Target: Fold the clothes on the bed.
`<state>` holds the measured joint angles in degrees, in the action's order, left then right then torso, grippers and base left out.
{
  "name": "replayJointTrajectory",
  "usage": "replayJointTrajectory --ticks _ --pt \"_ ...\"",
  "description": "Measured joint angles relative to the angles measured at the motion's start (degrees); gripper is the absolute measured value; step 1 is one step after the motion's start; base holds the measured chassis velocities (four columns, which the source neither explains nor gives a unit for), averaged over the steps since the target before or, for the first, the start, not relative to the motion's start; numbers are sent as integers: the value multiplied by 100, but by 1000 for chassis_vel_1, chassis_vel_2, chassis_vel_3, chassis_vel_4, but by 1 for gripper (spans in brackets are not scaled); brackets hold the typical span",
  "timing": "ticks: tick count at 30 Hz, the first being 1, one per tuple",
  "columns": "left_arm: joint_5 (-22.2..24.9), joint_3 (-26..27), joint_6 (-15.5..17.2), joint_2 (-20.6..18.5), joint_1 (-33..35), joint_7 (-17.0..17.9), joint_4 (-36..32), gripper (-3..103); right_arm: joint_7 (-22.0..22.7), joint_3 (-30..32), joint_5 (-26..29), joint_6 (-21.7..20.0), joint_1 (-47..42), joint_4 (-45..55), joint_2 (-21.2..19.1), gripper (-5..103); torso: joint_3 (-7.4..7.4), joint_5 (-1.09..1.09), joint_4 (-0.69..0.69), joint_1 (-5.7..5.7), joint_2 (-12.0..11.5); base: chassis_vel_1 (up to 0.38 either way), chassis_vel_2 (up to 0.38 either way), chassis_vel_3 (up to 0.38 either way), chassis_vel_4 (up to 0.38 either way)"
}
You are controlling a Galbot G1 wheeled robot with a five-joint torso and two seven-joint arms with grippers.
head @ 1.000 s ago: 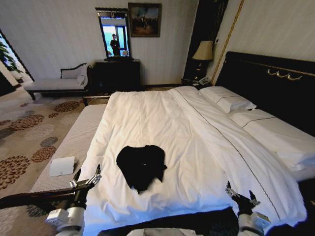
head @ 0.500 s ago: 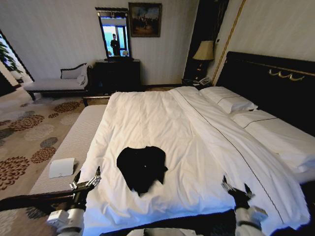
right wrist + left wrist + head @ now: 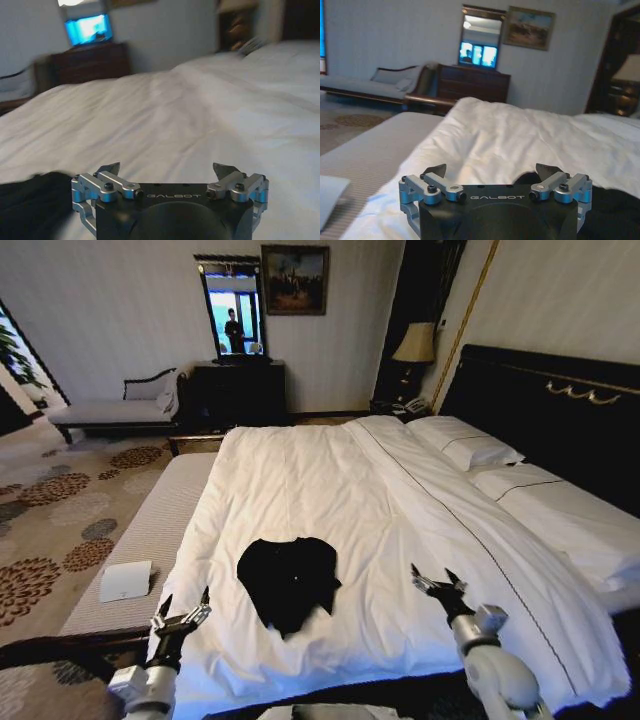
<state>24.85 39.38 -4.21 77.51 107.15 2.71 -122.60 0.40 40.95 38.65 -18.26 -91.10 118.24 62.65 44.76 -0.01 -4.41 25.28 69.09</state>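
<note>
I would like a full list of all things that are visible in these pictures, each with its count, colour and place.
Short-sleeved soft T-shirt: one, black, crumpled on the near part of the bed.
Large bed with duvet: one, white bedding, dark headboard, centre of the room.
Pillows: at least two, white, at the headboard.
Upholstered bench: one, pale, along the bed's left side.
Folded paper: one, white, on the bench.
Chaise lounge: one, pale, by the far wall.
Dresser with mirror: one, dark, far wall.
Framed painting: one, above the dresser.
Table lamp: one, cream, beside the headboard.
Left gripper: open, at the bed's near left edge.
Right gripper: open, over the duvet, right of the T-shirt.
</note>
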Motion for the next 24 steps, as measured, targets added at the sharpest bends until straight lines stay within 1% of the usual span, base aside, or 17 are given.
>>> replayJointTrajectory --ticks 1,2,3,4,5,8,10,12,13,15,16,19,21,22,24 --pt "-46 -41 17 -30 -38 12 13 100 -12 -81 172 -83 84 -28 -134 100 0 0 -1 0 0 0 0 0 0" --pt "-139 -129 59 -99 -125 25 39 100 -20 -223 457 -231 247 -86 -311 100 0 2 0 0 0 0 0 0 0" --pt "-246 -282 189 -247 -306 84 82 100 -25 -486 948 -479 567 -228 -542 100 0 3 0 0 -1 0 0 0 0" --pt "-265 -353 257 -312 -397 113 101 100 -22 -608 1146 -568 727 -319 -619 100 0 2 -1 1 0 0 0 0 0" --pt "-265 -353 257 -312 -397 113 101 100 -22 -608 1146 -568 727 -319 -619 100 0 2 -1 1 0 0 0 0 0" --pt "-277 -551 472 -492 -769 225 206 100 78 -1103 1815 -903 1352 -694 -799 100 0 1 -1 1 -1 0 0 0 0" --pt "-257 -659 554 -607 -937 270 279 100 151 -1445 2111 -1045 1835 -1035 -858 100 0 1 -2 1 -1 0 0 0 0" --pt "-253 -675 563 -630 -953 278 290 100 161 -1533 2162 -1067 1955 -1118 -866 100 1 1 -2 0 -1 0 0 0 0" --pt "-243 -720 583 -711 -979 293 322 100 171 -1794 2296 -1151 2308 -1367 -873 100 1 1 -2 1 -1 0 0 0 0" --pt "-230 -702 587 -773 -942 296 328 100 157 -2241 2383 -1241 2863 -1819 -842 100 1 0 -1 1 -1 0 0 0 0" --pt "-230 -702 587 -773 -942 296 328 100 157 -2241 2383 -1241 2863 -1819 -842 100 1 0 -1 1 -1 0 0 0 0" --pt "-163 -605 589 -744 -781 296 236 100 170 -2750 2568 -1338 3467 -2437 -669 100 1 1 0 1 -1 0 0 0 0" --pt "-142 -538 589 -703 -675 296 178 100 180 -2994 2677 -1391 3777 -2792 -497 100 0 1 2 1 -1 0 0 0 0" --pt "-142 -538 589 -703 -675 296 178 100 180 -2994 2677 -1391 3777 -2792 -497 100 0 1 2 1 -1 0 0 0 0" --pt "-117 -457 590 -652 -582 296 138 100 156 -3249 2678 -1415 4098 -3206 -267 100 0 1 0 1 -1 0 0 0 0"
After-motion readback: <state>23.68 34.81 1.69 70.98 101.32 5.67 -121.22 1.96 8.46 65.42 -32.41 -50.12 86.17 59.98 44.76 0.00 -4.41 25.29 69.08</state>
